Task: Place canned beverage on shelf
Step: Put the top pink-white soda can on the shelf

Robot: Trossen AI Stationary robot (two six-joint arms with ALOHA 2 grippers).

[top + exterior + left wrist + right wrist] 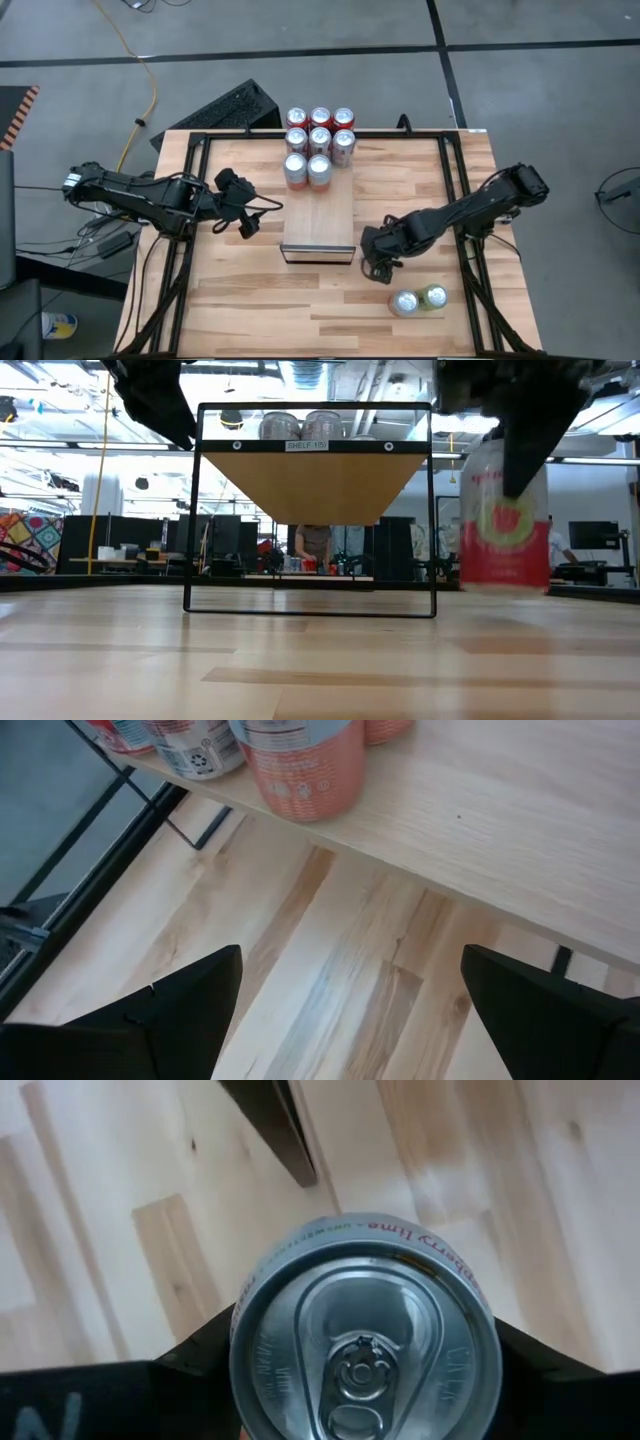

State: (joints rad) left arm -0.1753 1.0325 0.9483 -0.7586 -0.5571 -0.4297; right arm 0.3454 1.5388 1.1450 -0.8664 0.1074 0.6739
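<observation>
A pink-and-red canned beverage is held upright just above the tabletop, right of the shelf's near end. Its silver top fills the right wrist view. My right gripper is over it, pointing down, with one finger on each side of the can. The shelf is a narrow raised wood platform; several cans stand on its far end. My left gripper hovers open beside the shelf's left side with nothing between its fingers. My right gripper grips the can from above, its fingers level with the upper wall on two opposite sides. The fingers touch the wall. The can is upright just off the table.
Two more cans sit on the tabletop near the front right. The shelf's black wire legs stand on the table. Black frame rails run along the table's sides. Bare wood lies before the shelf's near end.
</observation>
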